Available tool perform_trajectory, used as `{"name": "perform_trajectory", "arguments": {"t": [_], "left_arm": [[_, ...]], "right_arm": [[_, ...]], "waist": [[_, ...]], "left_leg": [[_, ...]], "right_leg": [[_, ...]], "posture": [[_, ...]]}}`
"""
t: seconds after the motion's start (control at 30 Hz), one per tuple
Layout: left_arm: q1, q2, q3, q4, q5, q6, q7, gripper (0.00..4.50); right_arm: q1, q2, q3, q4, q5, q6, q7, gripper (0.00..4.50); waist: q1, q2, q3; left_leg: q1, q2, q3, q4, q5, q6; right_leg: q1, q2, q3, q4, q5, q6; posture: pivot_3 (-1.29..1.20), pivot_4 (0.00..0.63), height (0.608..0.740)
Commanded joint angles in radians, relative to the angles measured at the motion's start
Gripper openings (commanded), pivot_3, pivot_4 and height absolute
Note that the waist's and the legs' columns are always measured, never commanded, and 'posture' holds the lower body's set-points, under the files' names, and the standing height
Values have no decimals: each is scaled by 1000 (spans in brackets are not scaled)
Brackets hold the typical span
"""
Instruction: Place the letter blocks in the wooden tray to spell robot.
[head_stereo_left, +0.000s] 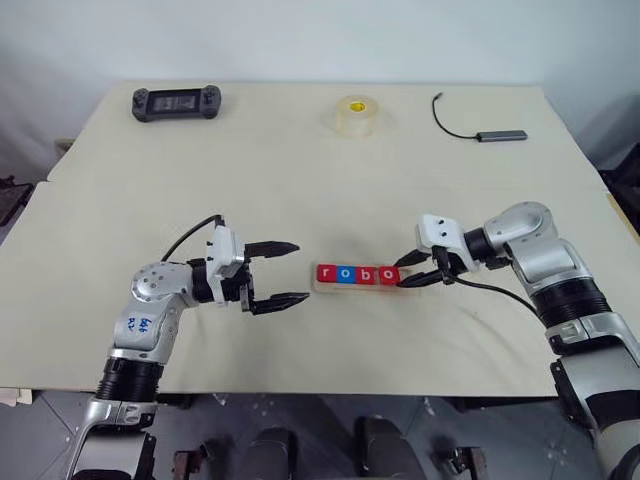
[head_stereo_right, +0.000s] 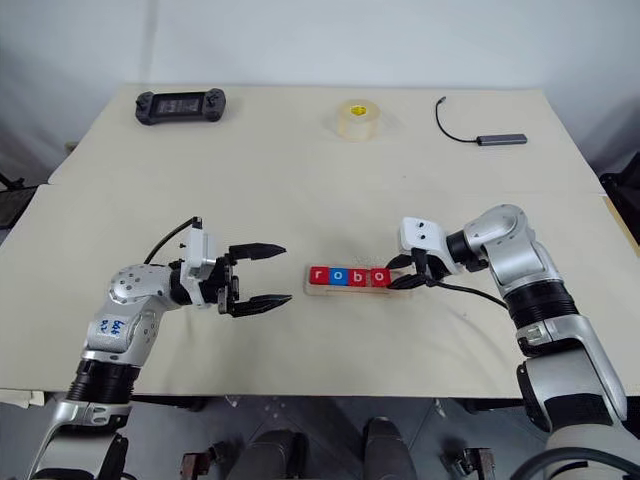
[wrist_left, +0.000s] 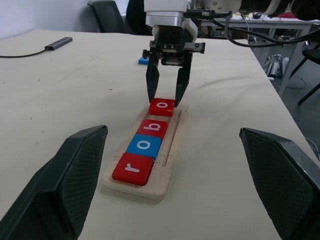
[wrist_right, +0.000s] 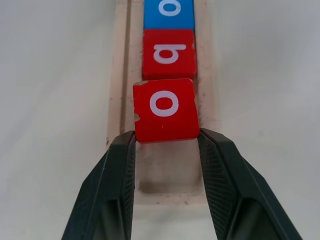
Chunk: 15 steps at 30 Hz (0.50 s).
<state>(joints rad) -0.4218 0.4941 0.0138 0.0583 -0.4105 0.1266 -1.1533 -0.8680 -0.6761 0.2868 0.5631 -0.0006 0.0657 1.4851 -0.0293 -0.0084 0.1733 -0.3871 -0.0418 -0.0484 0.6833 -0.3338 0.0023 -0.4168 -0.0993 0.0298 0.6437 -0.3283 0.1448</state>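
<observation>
The desk fills most of the frame, pale beige, its near corners cut off at the lower left and right. At its top edge lie three other things: a black handheld controller at upper left, a roll of clear tape at upper centre, and a grey adapter with a black cable at upper right.

One wooden tray lies just right of the frame's centre, with three letter blocks seated in it: red r, blue o and red b; a last red o is still held just above it. That makes two red and one blue in the slot, with the right end bare. A fifth block, blue, shows in the left wrist view as a sliver on the desk beyond the right claw; its letter cannot be made out.

The left claw hovers at centre left, spread wide and holding nothing, apart from the tray's left end. The right claw stands at the tray's right end, fingers part open, their tips holding the last red o just above the slot.
</observation>
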Motion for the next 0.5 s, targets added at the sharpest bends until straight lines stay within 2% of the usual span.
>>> {"name": "perform_trajectory", "arguments": {"t": [0.03, 0.2, 0.37, 0.47, 0.5], "left_arm": [[5, 10, 20, -44, -26, 1, 10, 4500], [2, 7, 21, -44, -23, 2, 16, 4500], [2, 9, 23, -42, -25, 1, 16, 4500], [1, 9, 22, -40, -24, -1, 15, 4500], [0, 9, 21, -38, -24, -2, 14, 4500]], "right_arm": [[-23, 1, -5, -3, 0, -11, 11, 2802], [-36, 15, -34, 15, 13, -21, -29, 4482], [-1, -28, -77, -80, 69, 45, 9, 4482], [37, -66, -98, -138, 94, 96, 17, 3915], [51, -77, -100, -148, 93, 101, 12, 3604]], "waist": [[0, 0, 0], [1, 0, 0], [3, 0, 0], [6, 0, 0], [6, 0, 0]], "left_leg": [[0, 0, 0, 0, 0, 0], [0, 0, 0, 0, 0, 0], [0, -1, 0, 0, 0, 0], [0, -1, -1, 0, 0, 0], [0, -1, -1, 0, 0, 0]], "right_leg": [[0, 0, 0, 0, 0, 0], [0, 0, 0, 0, 0, 0], [0, 0, 0, 0, 0, 0], [0, 0, 0, 0, 0, 0], [0, 0, -1, 0, 0, 0]], "posture": [[0, 150, 740], [0, 150, 740], [0, 150, 740], [0, 150, 740], [0, 150, 740]]}}
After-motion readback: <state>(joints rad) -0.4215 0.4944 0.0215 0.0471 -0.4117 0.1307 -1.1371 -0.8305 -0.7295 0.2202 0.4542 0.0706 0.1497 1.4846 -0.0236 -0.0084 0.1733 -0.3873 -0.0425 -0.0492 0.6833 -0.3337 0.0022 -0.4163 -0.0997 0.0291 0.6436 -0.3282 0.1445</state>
